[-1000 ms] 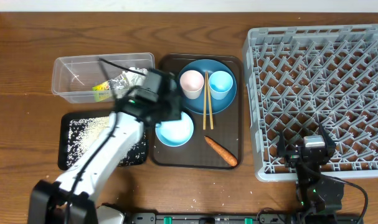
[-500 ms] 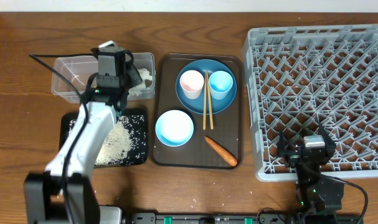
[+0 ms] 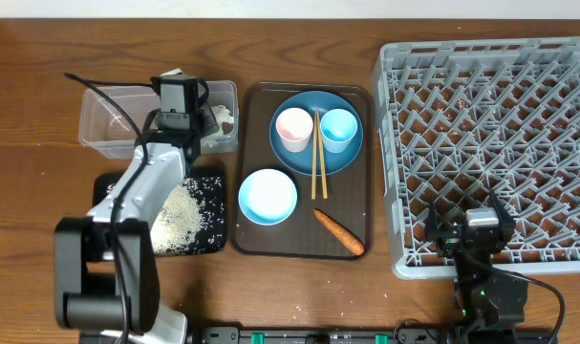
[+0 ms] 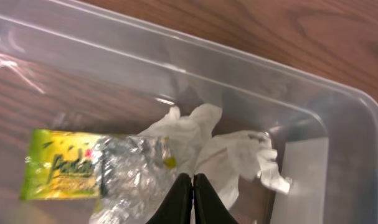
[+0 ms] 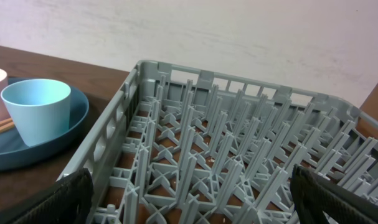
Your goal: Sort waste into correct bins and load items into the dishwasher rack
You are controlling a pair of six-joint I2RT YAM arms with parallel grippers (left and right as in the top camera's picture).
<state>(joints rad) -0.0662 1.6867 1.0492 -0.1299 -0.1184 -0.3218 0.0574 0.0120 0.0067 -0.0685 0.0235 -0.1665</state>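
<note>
The left pincer [image 4: 187, 198] hangs clenched and empty, black tips pressed together, over the clear plastic rectangular tub [image 4: 338, 124]. The crumpled white paper [image 4: 220, 149] lies just beyond the tips, with the glossy yellow-green wrapper [image 4: 64, 167] beside it. The small, smooth orange carrot [image 3: 339, 232] lies well off to this pincer's right on the dark brown serving tray [image 3: 253, 244]. Its long axis runs diagonally, one end aimed back at the pincer. The released right pincer [image 5: 189, 186] looks rather nearer.
</note>
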